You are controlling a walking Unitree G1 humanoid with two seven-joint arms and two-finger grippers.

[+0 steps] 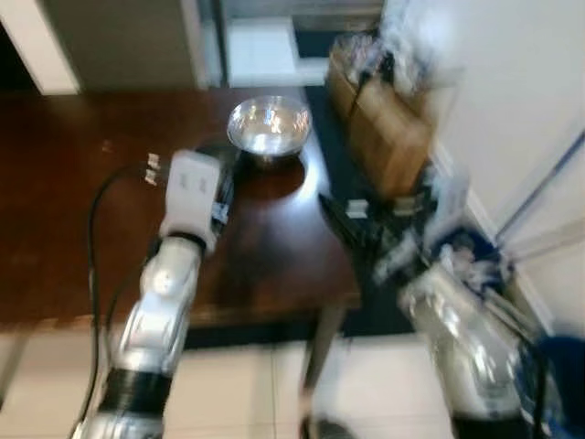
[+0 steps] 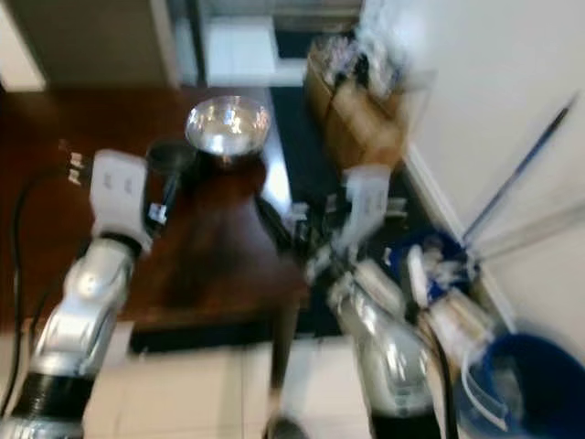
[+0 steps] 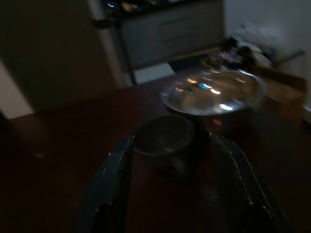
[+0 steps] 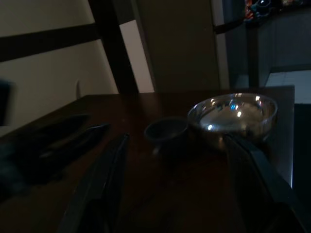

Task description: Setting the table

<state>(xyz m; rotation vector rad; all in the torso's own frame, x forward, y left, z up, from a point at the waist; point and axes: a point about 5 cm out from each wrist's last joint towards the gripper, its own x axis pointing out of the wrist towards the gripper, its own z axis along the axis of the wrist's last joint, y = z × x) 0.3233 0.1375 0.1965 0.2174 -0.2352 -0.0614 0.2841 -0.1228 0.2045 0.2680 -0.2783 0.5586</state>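
A shiny silver bowl and small dark cup sit on the reddish-brown table.

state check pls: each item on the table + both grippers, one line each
steel bowl: upright on the table, looks empty.
small dark cup: upright, beside the bowl, unheld.
left gripper: open, fingers short of the cup, pointing towards it.
right gripper: open, off the table's edge, holding nothing.
table: dark wood, glossy.

A dark wooden desk is set on a pale tiled floor. A white wall is seen beside a cardboard box and blue bucket.
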